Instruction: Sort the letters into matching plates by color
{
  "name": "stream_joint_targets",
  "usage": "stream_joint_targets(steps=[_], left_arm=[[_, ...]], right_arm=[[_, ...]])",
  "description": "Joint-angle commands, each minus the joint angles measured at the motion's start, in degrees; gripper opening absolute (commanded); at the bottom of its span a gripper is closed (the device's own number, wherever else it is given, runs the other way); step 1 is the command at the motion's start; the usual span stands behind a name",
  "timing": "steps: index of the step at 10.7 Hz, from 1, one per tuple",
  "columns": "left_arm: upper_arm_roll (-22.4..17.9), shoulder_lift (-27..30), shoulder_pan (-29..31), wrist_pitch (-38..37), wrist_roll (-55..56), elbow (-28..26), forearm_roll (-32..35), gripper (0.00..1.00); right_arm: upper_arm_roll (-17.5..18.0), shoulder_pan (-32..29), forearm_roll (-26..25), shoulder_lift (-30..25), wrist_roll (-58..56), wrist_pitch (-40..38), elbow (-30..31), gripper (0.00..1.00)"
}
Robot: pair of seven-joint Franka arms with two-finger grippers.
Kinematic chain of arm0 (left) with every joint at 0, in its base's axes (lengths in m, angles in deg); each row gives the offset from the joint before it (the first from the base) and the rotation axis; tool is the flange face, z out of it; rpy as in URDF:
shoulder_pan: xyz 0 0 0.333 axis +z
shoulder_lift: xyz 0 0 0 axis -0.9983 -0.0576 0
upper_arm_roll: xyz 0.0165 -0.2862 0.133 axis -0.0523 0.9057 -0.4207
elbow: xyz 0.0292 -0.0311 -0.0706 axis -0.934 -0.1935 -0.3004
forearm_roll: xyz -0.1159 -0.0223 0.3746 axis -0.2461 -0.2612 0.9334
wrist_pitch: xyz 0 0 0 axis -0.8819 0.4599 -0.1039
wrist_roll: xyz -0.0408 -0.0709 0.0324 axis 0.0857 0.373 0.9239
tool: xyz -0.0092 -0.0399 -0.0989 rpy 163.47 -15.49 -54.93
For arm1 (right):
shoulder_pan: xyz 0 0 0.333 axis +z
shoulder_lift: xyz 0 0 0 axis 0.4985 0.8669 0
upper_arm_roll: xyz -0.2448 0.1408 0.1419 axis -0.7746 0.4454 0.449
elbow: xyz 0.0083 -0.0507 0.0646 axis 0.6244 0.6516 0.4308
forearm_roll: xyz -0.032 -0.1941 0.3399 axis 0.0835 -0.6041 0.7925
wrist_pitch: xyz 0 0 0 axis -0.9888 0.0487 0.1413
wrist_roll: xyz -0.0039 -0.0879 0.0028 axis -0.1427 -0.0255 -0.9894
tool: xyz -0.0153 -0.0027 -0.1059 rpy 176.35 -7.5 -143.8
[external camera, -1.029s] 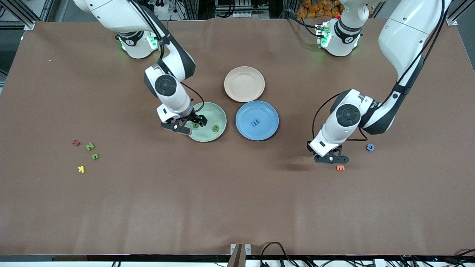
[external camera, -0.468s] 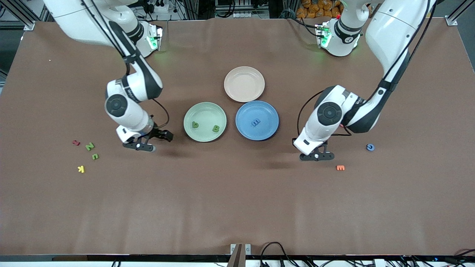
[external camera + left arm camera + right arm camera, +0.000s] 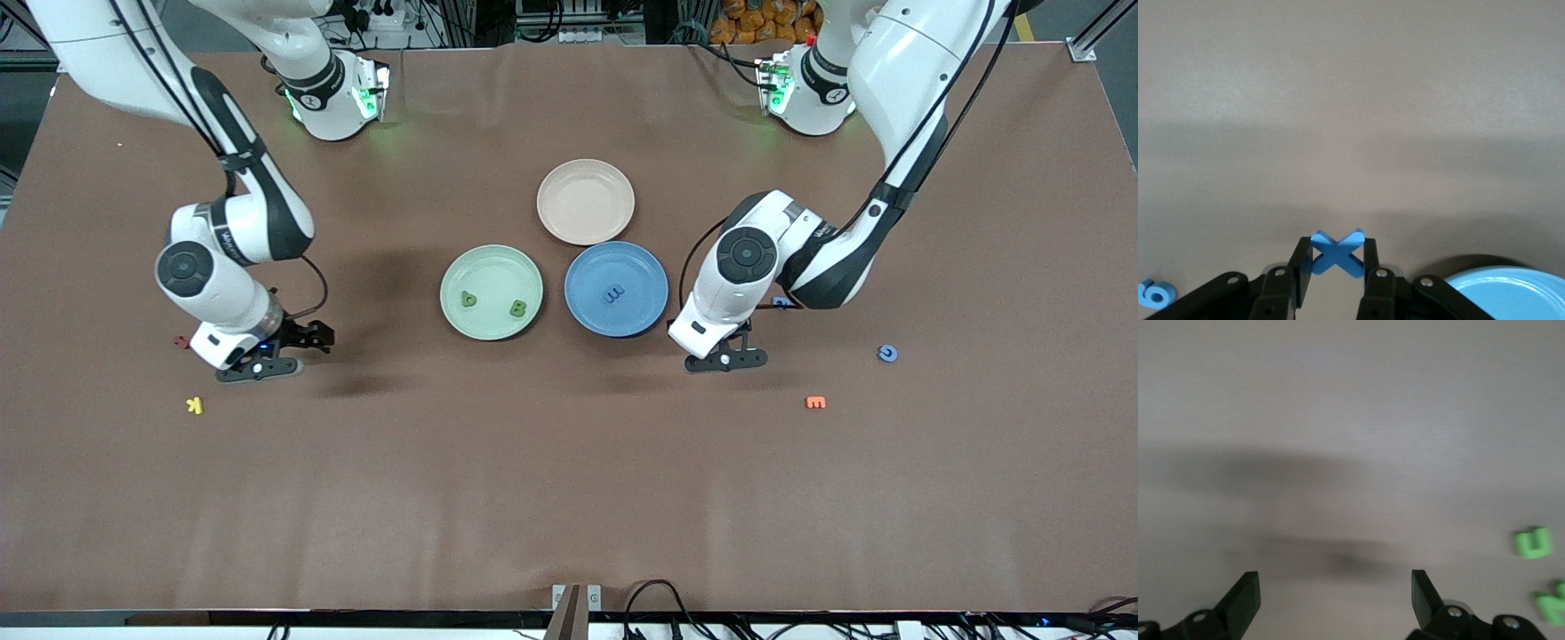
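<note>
Surface (image 3: 569,498): brown, bearing all items.

Plates: green plate (image 3: 491,267) held two green letters, one (image 3: 468,300) and another (image 3: 516,308); blue plate (image 3: 645,307), beside it toward the left arm's end, held one blue letter (image 3: 612,293). A beige plate (image 3: 586,182) lay farther from the front camera, bare.

Left claw (image 3: 725,360): closed on a blue X (image 3: 1337,253), over the surface just beside the blue plate. Step judged in hand: carrying the X to that plate. Next move would call for travel over the rim, then release.

Right claw (image 3: 260,367): spread wide, holding nothing, over the spot near two loose green letters, a U (image 3: 1533,543) and an N (image 3: 1553,603). Next move judged: descend on one and close.

Loose pieces: blue C (image 3: 886,353) and orange letter (image 3: 815,403) toward the left arm's end; yellow K (image 3: 195,405) and red letter (image 3: 181,340) toward the right arm's end.

Hidden or unclear: both loose green letters covered by the right arm in the front view; the N cut off in the right wrist view; a blue piece (image 3: 782,303) half covered by the left arm, shape not readable.
</note>
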Motion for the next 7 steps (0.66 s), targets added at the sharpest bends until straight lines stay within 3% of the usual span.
stream_joint_targets(steps=[1,4,7], left_arm=[[-0.4,0.5,-3.1,-1.7,3.8,1.2,-2.0,0.00],[-0.4,0.4,-7.0,-1.7,9.0,1.6,-2.2,0.00],[-0.4,0.0,-10.0,-1.7,12.4,1.4,-2.2,0.00]], right_arm=[[0.9,-8.4,-8.8,0.9,-8.3,0.5,-0.5,1.00],[0.9,-13.2,-15.2,3.3,-9.8,0.7,-2.7,1.00],[1.0,-14.8,-16.8,6.0,-11.8,3.6,-5.1,1.00]])
